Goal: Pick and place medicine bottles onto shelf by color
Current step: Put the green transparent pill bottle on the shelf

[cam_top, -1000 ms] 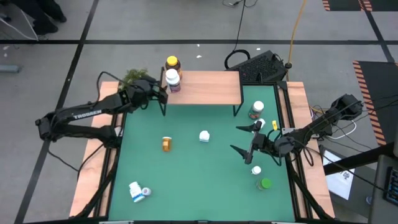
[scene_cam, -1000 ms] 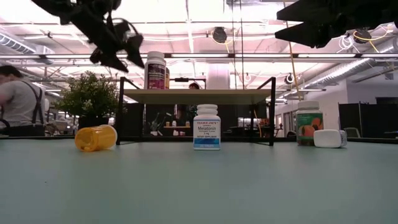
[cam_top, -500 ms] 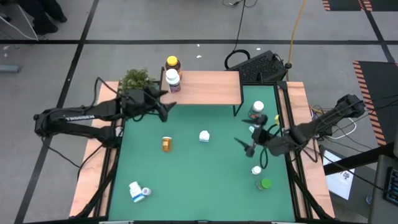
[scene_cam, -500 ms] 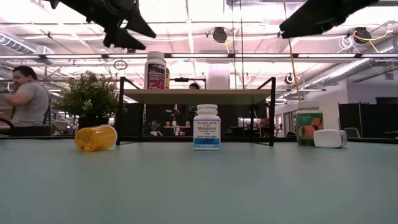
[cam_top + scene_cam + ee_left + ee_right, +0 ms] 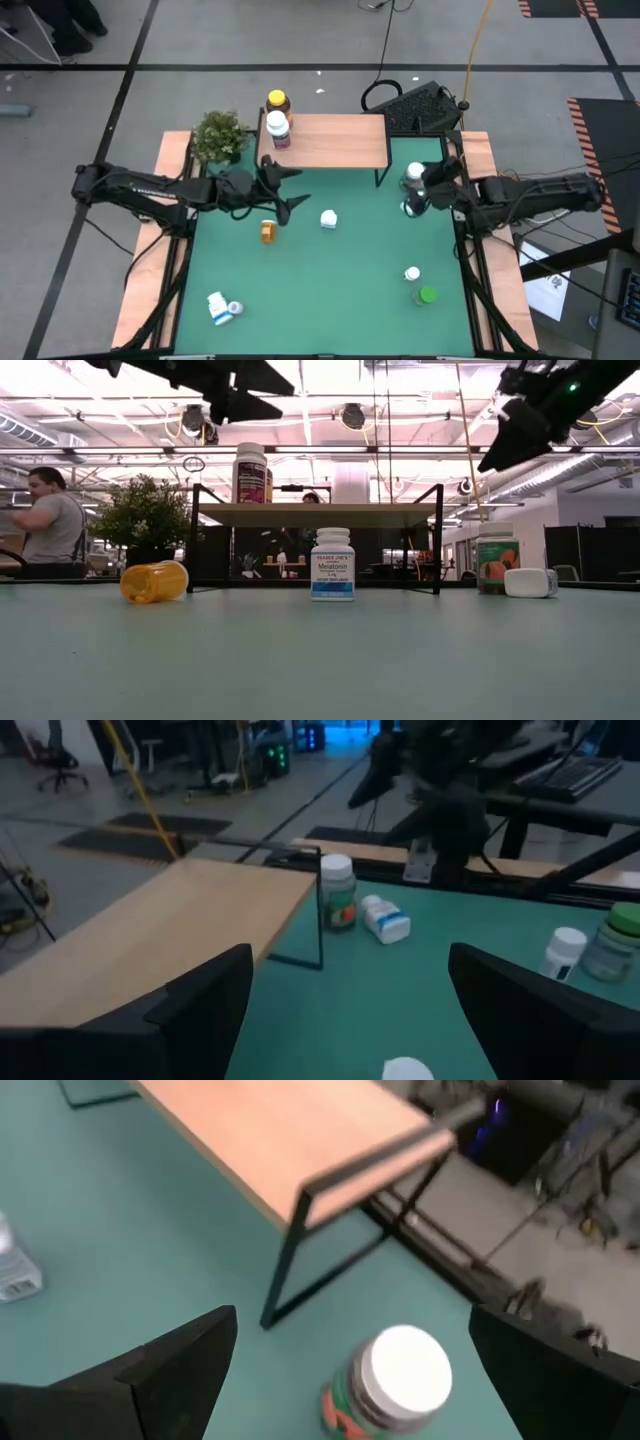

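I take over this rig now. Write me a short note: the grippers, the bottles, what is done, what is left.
Left gripper: open, empty, above the mat in front of the shelf.
Right gripper: open, empty, over the orange-labelled bottle beside the shelf's right leg.
Done: two bottles stand at the shelf's left end.
Left: the amber bottle on its side, the melatonin bottle, a pair near the front left, a pair near the front right, and one lying white bottle.
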`<control>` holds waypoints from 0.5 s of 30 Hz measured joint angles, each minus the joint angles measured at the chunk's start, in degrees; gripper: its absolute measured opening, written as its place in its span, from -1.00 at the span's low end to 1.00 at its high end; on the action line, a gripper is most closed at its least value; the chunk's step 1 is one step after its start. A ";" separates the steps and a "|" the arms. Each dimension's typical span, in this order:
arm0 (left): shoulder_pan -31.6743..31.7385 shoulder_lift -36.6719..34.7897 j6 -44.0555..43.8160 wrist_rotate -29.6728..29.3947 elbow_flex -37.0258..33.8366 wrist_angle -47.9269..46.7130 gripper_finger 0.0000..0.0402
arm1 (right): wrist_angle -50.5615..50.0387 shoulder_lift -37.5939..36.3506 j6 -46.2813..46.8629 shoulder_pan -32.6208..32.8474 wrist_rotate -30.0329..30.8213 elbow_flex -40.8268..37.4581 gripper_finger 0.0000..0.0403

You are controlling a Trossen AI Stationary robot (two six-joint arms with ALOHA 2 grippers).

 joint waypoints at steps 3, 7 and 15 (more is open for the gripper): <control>0.01 -0.09 0.94 0.00 0.00 1.87 0.69 | 0.23 1.06 -1.53 -5.83 -5.66 -0.11 0.95; 0.01 -0.32 5.46 0.00 0.00 3.95 0.69 | 1.94 2.77 -6.16 -12.72 -11.25 -1.65 0.95; -0.01 -0.68 9.77 1.40 0.02 5.29 0.69 | 3.74 3.06 -9.20 -23.00 -18.12 -4.88 0.94</control>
